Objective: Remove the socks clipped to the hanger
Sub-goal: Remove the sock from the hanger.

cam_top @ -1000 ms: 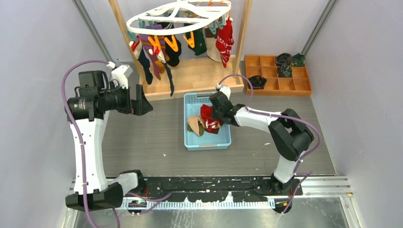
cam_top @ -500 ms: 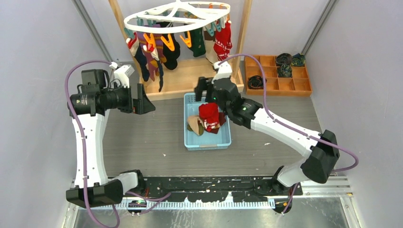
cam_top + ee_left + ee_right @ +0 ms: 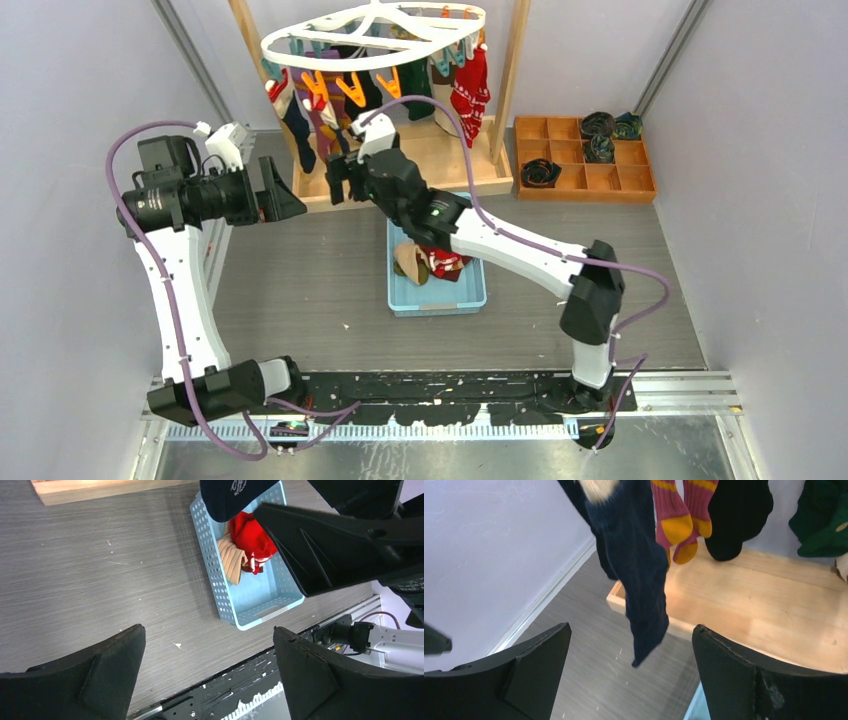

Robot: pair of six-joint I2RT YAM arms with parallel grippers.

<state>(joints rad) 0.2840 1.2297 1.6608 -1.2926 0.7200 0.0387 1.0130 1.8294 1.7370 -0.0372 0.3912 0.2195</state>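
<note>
Right gripper [image 3: 338, 180] let go red sock [image 3: 443, 262] into blue basket [image 3: 440, 292]. Jaws now wide, empty, swung back up near hanger [image 3: 290, 52]. Navy sock [image 3: 636, 580] dangles just ahead, probably next target. Left gripper [image 3: 287, 203] spread wide, empty. Several socks still clipped.

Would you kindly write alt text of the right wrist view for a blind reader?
A navy sock hangs in front of the open right gripper, with maroon-and-yellow striped socks and a black sock behind it, above a light wooden base.

socks [image 3: 640, 570]: ribbed cloth | hanger [image 3: 375, 18]: smooth plastic | basket [image 3: 210, 565]: perforated plastic
</note>
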